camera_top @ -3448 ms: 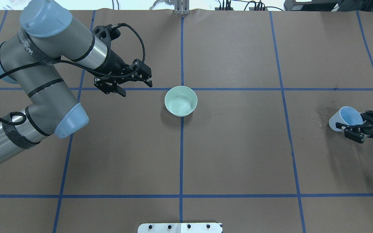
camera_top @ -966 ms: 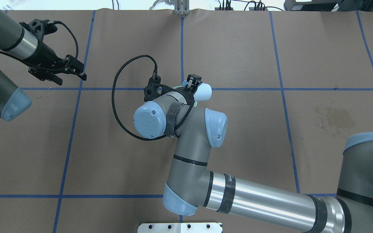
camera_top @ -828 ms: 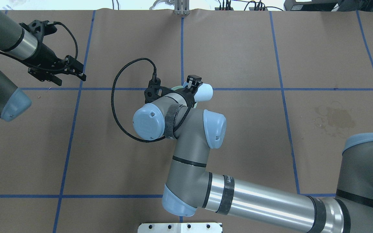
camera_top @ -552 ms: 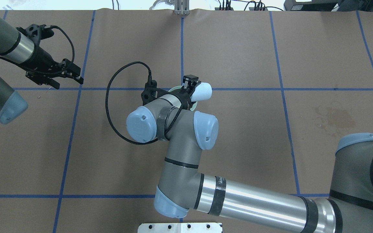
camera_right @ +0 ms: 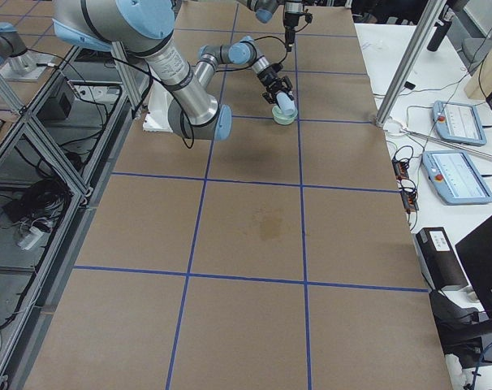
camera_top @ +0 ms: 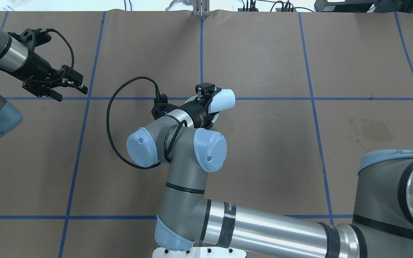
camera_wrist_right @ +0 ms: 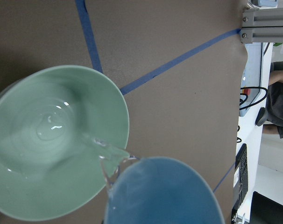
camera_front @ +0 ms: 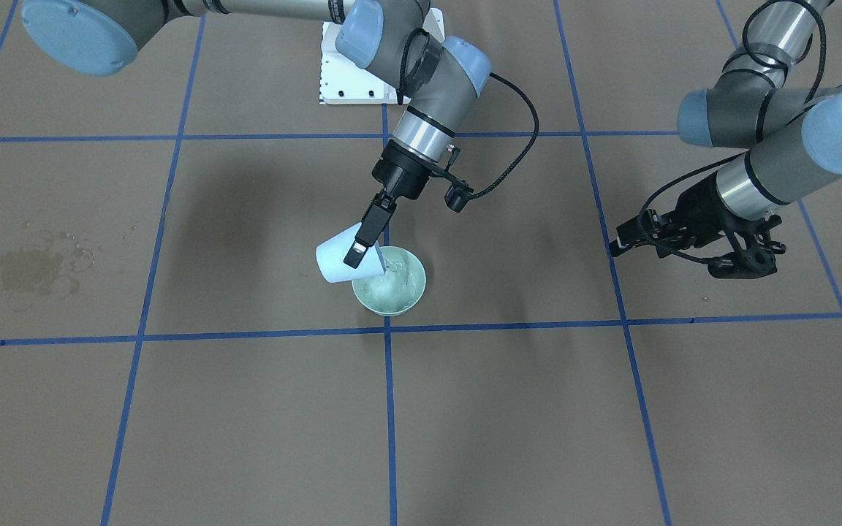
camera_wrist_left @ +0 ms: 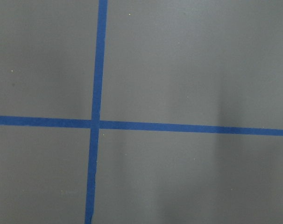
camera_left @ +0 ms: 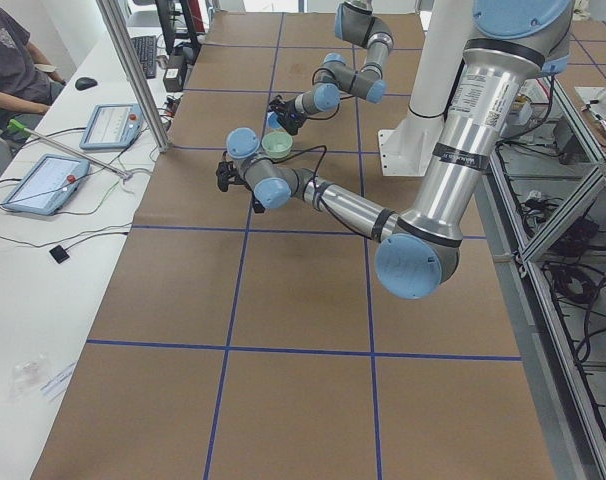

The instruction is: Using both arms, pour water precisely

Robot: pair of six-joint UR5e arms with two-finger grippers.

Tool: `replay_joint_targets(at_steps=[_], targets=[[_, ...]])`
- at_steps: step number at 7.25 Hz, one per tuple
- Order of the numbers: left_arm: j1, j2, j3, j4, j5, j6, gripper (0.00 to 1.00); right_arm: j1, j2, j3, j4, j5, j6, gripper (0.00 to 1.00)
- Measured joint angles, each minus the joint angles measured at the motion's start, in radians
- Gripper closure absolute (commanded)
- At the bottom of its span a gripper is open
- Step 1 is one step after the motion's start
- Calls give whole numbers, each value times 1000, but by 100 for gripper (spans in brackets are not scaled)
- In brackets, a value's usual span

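Water (camera_front: 394,286) lies as a shallow glossy pool in the green bowl (camera_front: 392,311) at the middle of the desk (camera_front: 245,409), and in the front-facing view a thin thread of it runs down from the tilted pale blue cup (camera_front: 332,263), which the right fingers (camera_front: 362,235) grip around its body. The left fingers (camera_front: 622,245) hang spread and empty, well apart from the bowl, so nothing steadies it if the cup knocks the rim. A dark stain (camera_front: 30,270) marks the paper far off to the side. From overhead, the right arm (camera_top: 188,172) covers nearly all of the bowl, so you cannot read the fill from there. The left-side view shows cup and bowl too small to judge anything. The right-side view puts the cup just above the bowl's rim, touching or not I cannot tell. The left wrist camera sees only bare desk and crossed blue tape (camera_wrist_left: 97,123), so it gives you no warning. The right wrist camera matters most. There the stream leaves the cup's lip and lands just inside the bowl's near rim. A quicker tilt would likely throw it short or over the edge, and levelling the cup slowly may let water dribble down its outside onto the desk.
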Motion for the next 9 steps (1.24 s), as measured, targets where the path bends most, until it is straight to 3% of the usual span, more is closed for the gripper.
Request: replay_joint_targets(at_steps=[6,9], targets=[[-1,10,0,-2,-3,1,0,-6,5,-2,-88,-53,4,79],[-2,6,-6,-3,-2,1,0,-4,-3,8,15,-43,87,75]])
